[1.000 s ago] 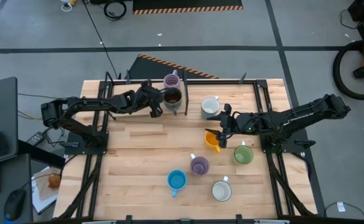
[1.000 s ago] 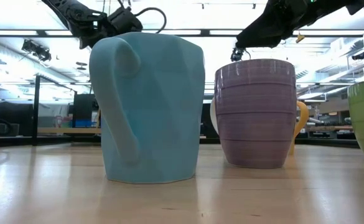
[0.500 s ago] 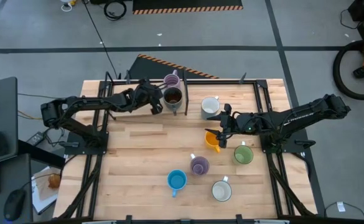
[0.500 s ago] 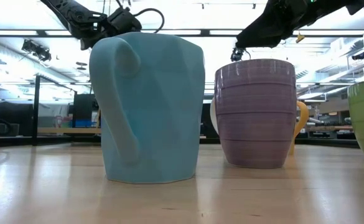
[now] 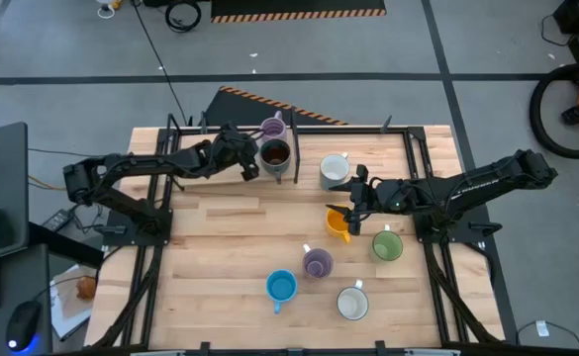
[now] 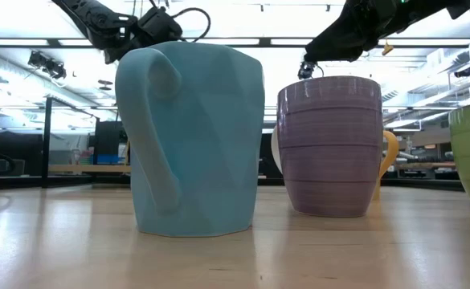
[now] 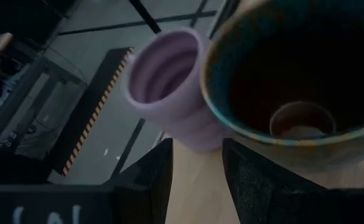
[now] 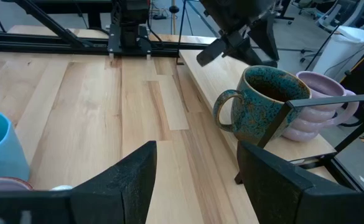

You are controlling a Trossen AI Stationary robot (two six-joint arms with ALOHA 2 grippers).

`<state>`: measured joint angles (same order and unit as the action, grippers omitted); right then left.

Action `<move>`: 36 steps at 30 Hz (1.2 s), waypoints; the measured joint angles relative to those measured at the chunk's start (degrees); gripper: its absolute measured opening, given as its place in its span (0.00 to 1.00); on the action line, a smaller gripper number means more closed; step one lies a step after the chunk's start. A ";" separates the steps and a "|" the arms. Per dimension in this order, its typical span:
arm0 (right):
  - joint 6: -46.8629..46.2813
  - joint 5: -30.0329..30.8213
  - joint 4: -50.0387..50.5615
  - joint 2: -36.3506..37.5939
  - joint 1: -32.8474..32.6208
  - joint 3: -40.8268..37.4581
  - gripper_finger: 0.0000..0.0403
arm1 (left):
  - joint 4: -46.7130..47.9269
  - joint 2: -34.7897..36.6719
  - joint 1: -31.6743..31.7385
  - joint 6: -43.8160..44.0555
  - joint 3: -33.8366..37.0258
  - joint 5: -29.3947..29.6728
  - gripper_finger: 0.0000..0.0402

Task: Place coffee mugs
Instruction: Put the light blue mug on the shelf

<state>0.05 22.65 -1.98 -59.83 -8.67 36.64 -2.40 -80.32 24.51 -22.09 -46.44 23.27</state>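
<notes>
Wooden bench (image 5: pixel 220 247): the dark mug (image 5: pixel 273 155) beside the lilac mug (image 5: pixel 272 129) should be released gently by the part-open left claw (image 5: pixel 248 163); the right claw (image 5: pixel 352 196), part open, holds nothing.

eight upright coffee mugs (image 5: pixel 318 262): two on the rear shelf, six across the table.

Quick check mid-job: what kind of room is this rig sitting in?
Probably a robotics lab or workshop: bare grey concrete floor with hazard-striped tape, a shop vacuum in the corner, and office chairs beyond the wooden table.
</notes>
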 joint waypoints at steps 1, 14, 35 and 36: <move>0.00 0.02 -0.02 0.00 0.00 0.00 0.57 | -0.05 1.08 -0.02 0.38 0.00 0.17 0.36; 0.16 3.87 3.33 -0.02 0.00 0.02 0.57 | 9.86 8.33 -15.97 3.17 -0.04 -7.63 0.35; -7.04 2.42 8.76 -0.51 -0.99 0.77 0.57 | 8.13 7.94 -31.23 31.99 0.00 -16.97 0.35; -7.85 3.15 9.95 -0.91 -1.59 1.53 0.57 | 7.27 7.94 -31.22 32.81 0.00 -16.73 0.35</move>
<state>-7.80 25.80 7.97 -60.74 -10.26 38.17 4.88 -72.38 -6.71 10.72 -46.44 6.54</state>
